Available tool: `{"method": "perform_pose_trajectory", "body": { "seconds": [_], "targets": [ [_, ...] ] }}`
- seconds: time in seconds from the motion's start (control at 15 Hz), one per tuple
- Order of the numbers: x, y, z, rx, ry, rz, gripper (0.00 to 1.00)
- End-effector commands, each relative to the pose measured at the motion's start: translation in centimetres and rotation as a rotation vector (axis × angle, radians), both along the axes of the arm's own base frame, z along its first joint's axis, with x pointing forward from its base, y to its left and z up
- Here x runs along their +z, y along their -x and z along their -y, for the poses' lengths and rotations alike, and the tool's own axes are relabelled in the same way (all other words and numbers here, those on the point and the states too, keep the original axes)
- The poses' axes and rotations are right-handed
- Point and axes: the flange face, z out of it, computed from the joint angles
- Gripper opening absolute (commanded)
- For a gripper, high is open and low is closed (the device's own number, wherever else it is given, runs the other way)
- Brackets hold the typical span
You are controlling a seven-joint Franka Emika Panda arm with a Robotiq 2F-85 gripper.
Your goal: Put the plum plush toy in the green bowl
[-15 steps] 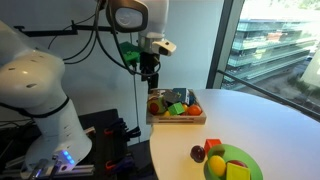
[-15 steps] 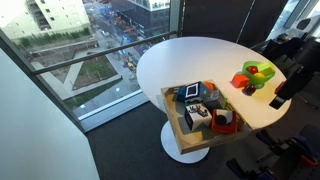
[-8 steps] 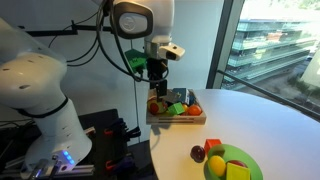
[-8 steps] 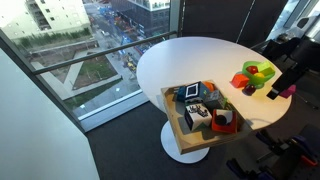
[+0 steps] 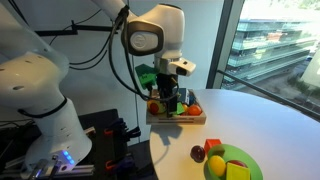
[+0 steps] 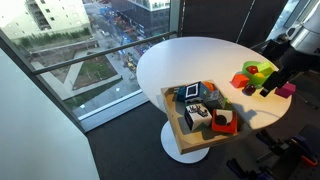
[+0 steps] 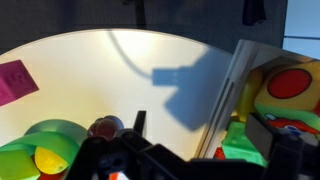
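The plum plush toy (image 5: 197,153) is a small dark purple ball on the white table, just beside the rim of the green bowl (image 5: 240,158). In the wrist view the toy (image 7: 103,127) lies next to the bowl (image 7: 55,133) at the lower left. The bowl holds yellow and red toys and also shows in an exterior view (image 6: 262,70). My gripper (image 5: 172,101) hangs open and empty above the table beside the wooden tray, well away from the toy. In the wrist view its fingers (image 7: 200,135) straddle the tray's edge.
A wooden tray (image 5: 180,119) of colourful toys stands near the table's edge, also in the wrist view (image 7: 236,85) and an exterior view (image 6: 178,118). A pink square (image 7: 15,81) lies on the table beyond the bowl. The robot's white base (image 5: 35,90) stands beside the table.
The arm has swung sideways and lower, from near the table's edge to over the table beside the tray. The toy and the bowl have not moved.
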Motion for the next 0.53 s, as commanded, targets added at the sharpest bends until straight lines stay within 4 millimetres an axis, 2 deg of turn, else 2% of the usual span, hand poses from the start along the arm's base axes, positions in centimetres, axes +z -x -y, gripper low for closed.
{"method": "perform_pose_trajectory", "body": {
  "seconds": [0.0,0.2,0.47],
  "targets": [
    [-2.3,-1.9,2.0,-0.054,0.041,-0.025,1.00],
    [-4.4,-2.9,3.6,-0.096,0.066,-0.052,1.00],
    [-6.2,-4.4,5.5,-0.150,0.088,-0.078,1.00]
  ]
}}
